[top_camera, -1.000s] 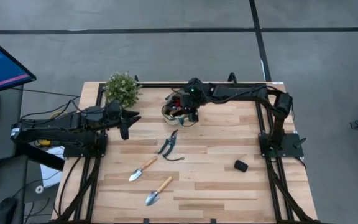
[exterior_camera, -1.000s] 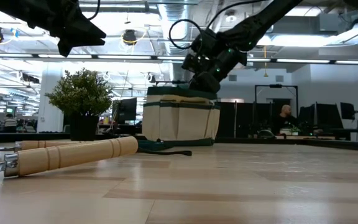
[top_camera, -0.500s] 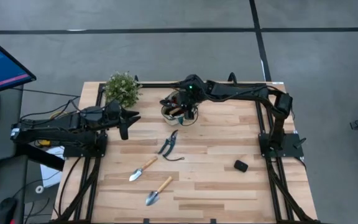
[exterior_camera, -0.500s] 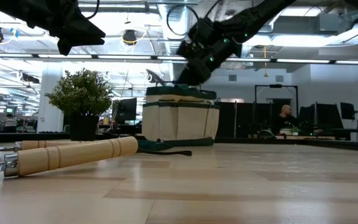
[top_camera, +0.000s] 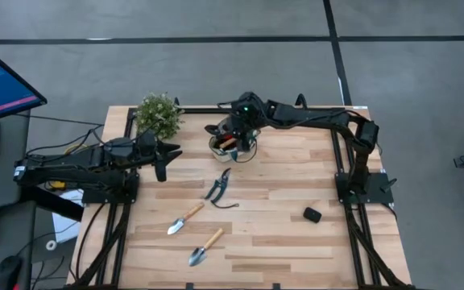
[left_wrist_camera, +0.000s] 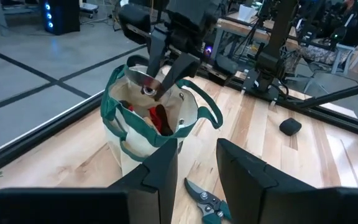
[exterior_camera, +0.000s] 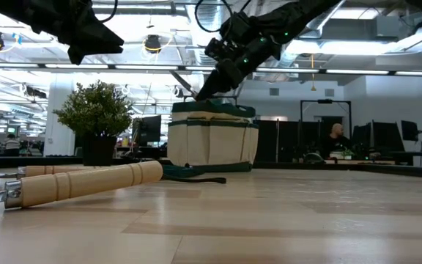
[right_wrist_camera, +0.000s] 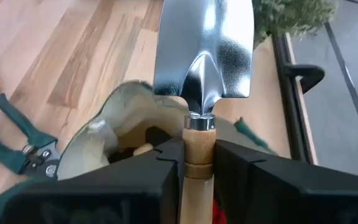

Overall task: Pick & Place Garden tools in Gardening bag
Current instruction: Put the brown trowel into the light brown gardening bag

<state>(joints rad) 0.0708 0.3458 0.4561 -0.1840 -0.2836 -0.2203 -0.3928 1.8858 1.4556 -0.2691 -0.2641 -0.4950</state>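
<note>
The beige gardening bag [top_camera: 232,145] with green trim stands upright at the table's far middle, with something red [left_wrist_camera: 160,118] inside it. My right gripper [top_camera: 236,129] hangs just above its mouth, shut on a silver trowel [right_wrist_camera: 204,56] with a wooden handle. Pruning shears [top_camera: 218,187] and two more trowels [top_camera: 185,217] [top_camera: 205,246] lie flat on the table nearer the front. My left gripper [top_camera: 166,153] waits open at the table's left, level, nothing between its fingers [left_wrist_camera: 197,168]. My right gripper pinches the trowel's wooden handle just behind the metal collar [right_wrist_camera: 199,140] between its two fingers [right_wrist_camera: 142,180]. The handle runs crosswise to the fingers, and the blade [exterior_camera: 184,82] points up and away from the fingertips. The fingers slant down from the table's right. The blade is clear above the bag's mouth [left_wrist_camera: 154,102], but the handle reaches down into it.
A bushy green plant [top_camera: 159,114] stands at the far left corner, close to the bag. A small black lump [top_camera: 312,214] lies at the right. A black frame rail [right_wrist_camera: 297,74] runs along the far edge. Bare wood lies at the front right.
My right gripper has risen from the bag's rim with the trowel and shifted a little toward the table's left. The blade now shows above the bag's top edge in the low view.
</note>
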